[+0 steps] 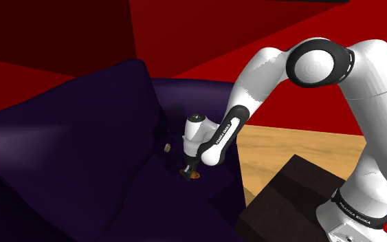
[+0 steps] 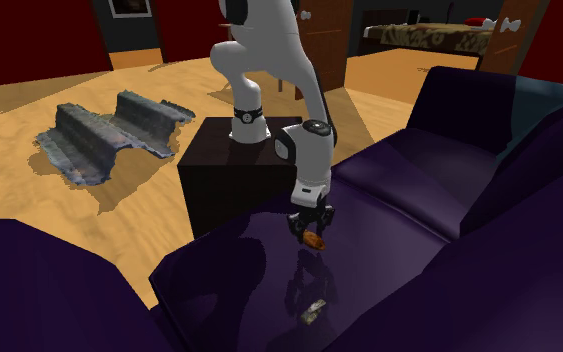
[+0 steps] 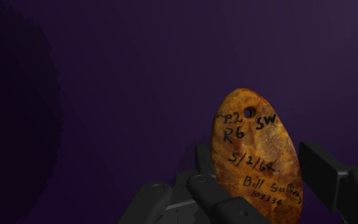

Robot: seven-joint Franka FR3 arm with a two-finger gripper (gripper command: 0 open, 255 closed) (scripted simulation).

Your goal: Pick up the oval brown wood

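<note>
Gripper (image 2: 311, 226): fingers drawn in to a narrow span on the oval brown wood (image 3: 257, 159), one at each long edge. Contact on one side looks marginal. The wood, inked with writing and pierced near one end, hangs just above the seat of the dark purple sofa (image 2: 409, 195). Recommendation: raise it straight and slowly, with no wrist rotation, since an edge grip may slip. A small pale object (image 2: 314, 310) lies on the sofa seat, apart from the wood. The sofa's backrest rises close alongside.
</note>
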